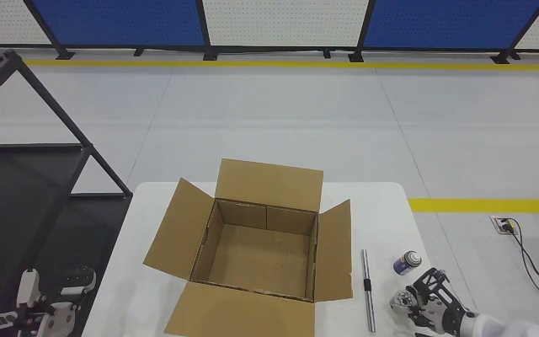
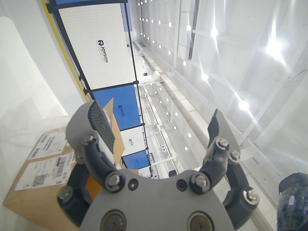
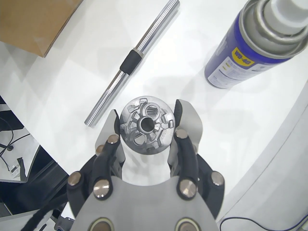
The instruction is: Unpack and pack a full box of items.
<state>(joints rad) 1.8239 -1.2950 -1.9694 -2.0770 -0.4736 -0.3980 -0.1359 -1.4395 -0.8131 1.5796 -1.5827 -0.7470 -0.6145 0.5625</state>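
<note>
We see the right gripper (image 3: 147,111) pinching a round metal part (image 3: 146,128), near the metal rod (image 3: 134,58) and the spray can (image 3: 243,46). The cardboard box (image 1: 257,265) stands open in the middle of the table (image 1: 379,202). The left gripper (image 2: 156,111) is spread wide.

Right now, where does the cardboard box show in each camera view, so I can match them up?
Top view: cardboard box, open, mid-picture.
Left wrist view: its labelled side, behind the left gripper.
Right wrist view: one flap, beyond the metal rod.
Shared landmark: the white table under it.
</note>
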